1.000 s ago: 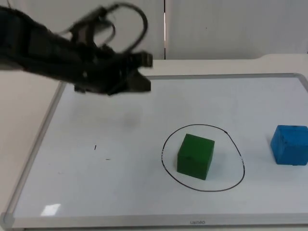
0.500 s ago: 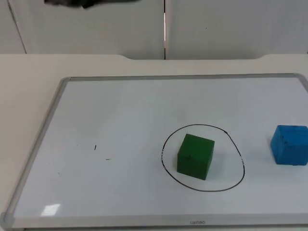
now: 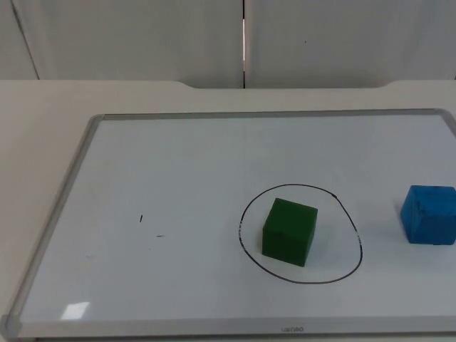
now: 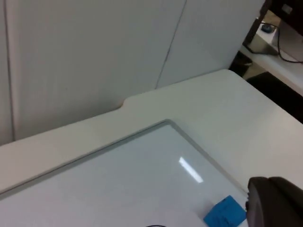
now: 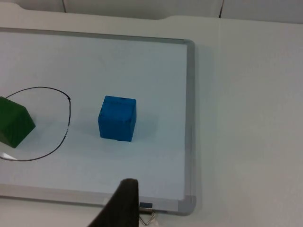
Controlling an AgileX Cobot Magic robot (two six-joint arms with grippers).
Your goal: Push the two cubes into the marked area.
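whiteboard (image 3: 178, 178): flat on desk, grey metal frame, white surface, small stray pen marks near its left part | desk (image 3: 43, 128): pale off-white top, notched back edge | partition wall (image 3: 142, 35): grey panels, vertical seam behind desk | second desk (image 4: 279, 54): beyond partition, dark items on it
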